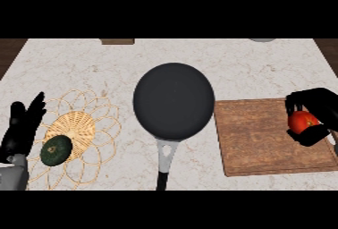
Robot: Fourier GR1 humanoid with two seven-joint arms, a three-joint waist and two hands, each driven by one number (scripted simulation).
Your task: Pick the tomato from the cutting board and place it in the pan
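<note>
Marble-patterned white surface (264,67) with a tomato gripped at the board's right edge.

Across the surface, from largest to smallest: a brown wooden rectangular cutting board (264,138) is seen at the right; a black round frying pan (174,100) is set just left of it, its dark handle pointing toward the lower edge; a woven wicker trivet (76,127) with looping wire petals is laid at the left. The right hand (317,100) is curled over the board's right edge, its fingers closed round the round red tomato (302,121), which is partly hidden by them. The left hand (20,129) is held upright at the left edge, fingers straight and released, resting. A small dark green round vegetable (56,150) is placed on the trivet's lower left part, just beside that hand.
</note>
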